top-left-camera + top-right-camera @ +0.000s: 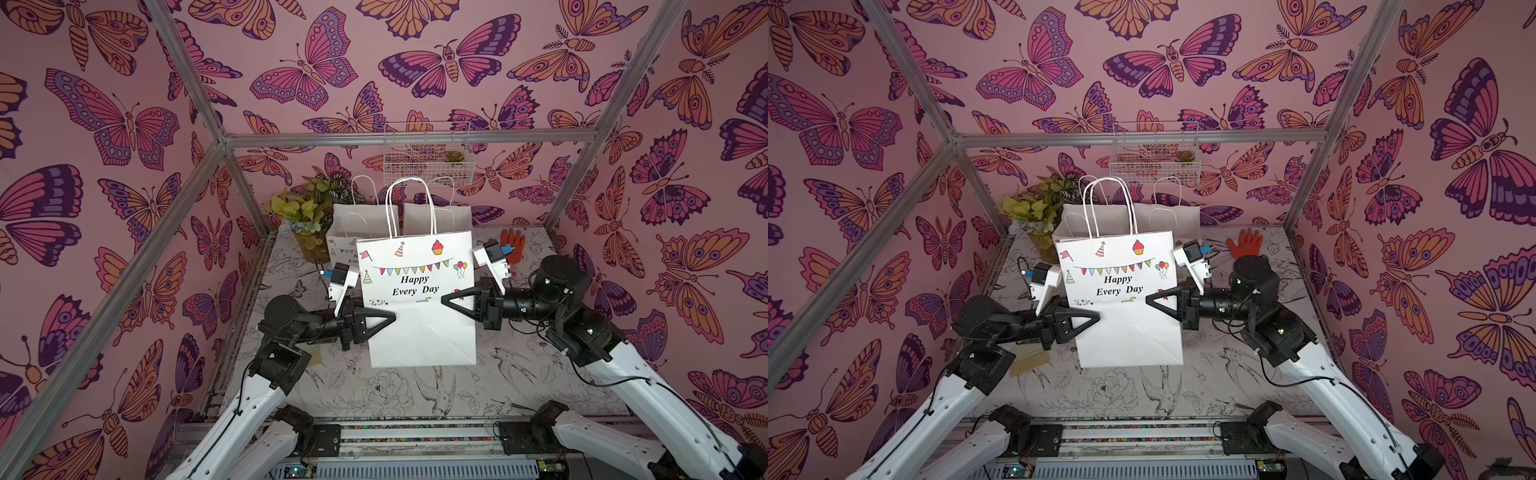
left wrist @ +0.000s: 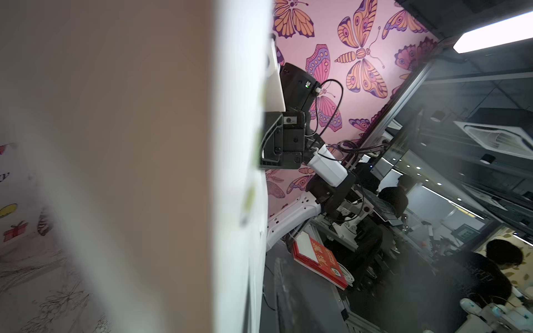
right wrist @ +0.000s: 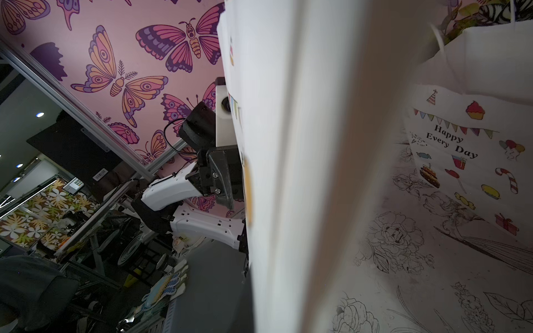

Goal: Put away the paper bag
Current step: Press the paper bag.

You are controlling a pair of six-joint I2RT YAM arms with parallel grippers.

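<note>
The white paper bag (image 1: 419, 332) (image 1: 1129, 332), printed "Happy Every Day", stands flat and upright between my two arms over the middle of the table, handles up. My left gripper (image 1: 390, 316) (image 1: 1096, 318) reaches over its left edge; one black finger lies on the printed front and the other is hidden behind. My right gripper (image 1: 445, 300) (image 1: 1149, 300) is shut on the bag's right edge. In both wrist views the bag's edge (image 2: 239, 173) (image 3: 288, 173) fills the middle, blurred, and hides the jaws.
Two more white bags (image 1: 357, 224) (image 1: 440, 216) stand behind against the back wall, one printed alike (image 3: 476, 144). A potted plant (image 1: 307, 208) is back left, an orange glove (image 1: 513, 245) back right, a wire basket (image 1: 428, 153) on the wall, a brush (image 1: 1027, 361) under the left arm.
</note>
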